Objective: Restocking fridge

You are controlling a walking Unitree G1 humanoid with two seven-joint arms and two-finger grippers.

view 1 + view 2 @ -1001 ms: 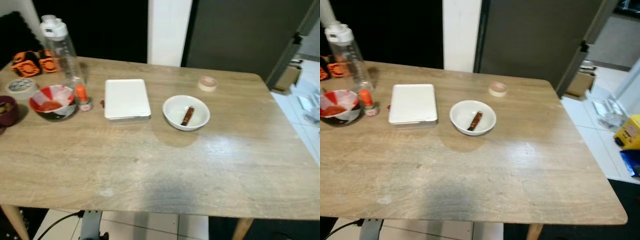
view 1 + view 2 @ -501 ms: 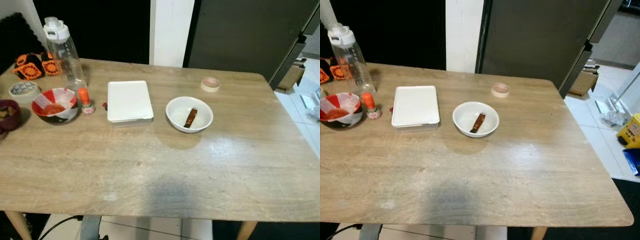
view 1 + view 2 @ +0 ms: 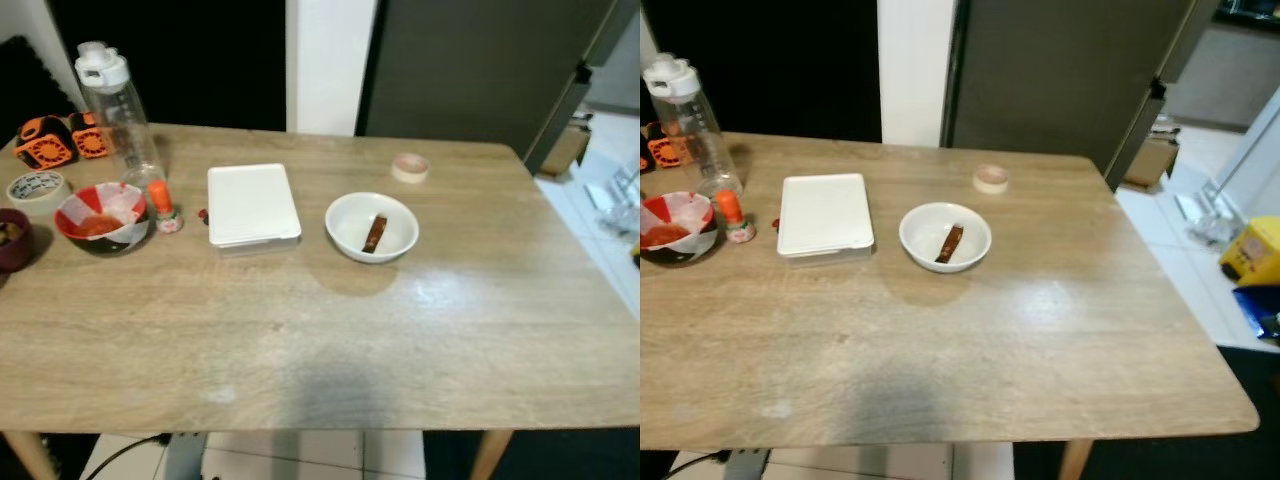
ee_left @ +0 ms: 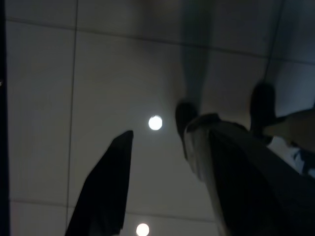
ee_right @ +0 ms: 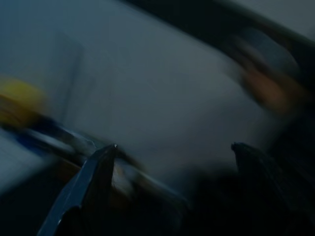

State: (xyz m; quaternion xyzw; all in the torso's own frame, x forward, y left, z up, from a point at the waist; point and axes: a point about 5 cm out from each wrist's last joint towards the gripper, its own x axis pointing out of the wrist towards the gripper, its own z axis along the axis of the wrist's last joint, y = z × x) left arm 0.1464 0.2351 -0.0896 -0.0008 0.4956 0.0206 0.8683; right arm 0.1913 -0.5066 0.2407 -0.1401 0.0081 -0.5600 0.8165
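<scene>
Both arms were below the table [image 3: 330, 330], the right one moving. Left gripper [image 4: 167, 182] pointed at floor tiles, fingers spread wide, holding nothing; right gripper [image 5: 172, 191] also wide open and empty, view blurred. Well above and ahead of them on the tabletop: one white bowl [image 3: 372, 226] with one brown stick-like item [image 3: 375, 233] inside, one lidded white container [image 3: 252, 204] just beside it, one tape roll [image 3: 409, 167] beyond. Further toward the left gripper's side: one red bowl [image 3: 97, 215], one small orange-capped bottle [image 3: 162, 203], one clear water bottle [image 3: 117, 113]. Dark fridge [image 3: 480, 70] stood farthest, door closed. Likely risk: raising arms could clip the table edge; grabbing the bowl by the rim could tip it.
</scene>
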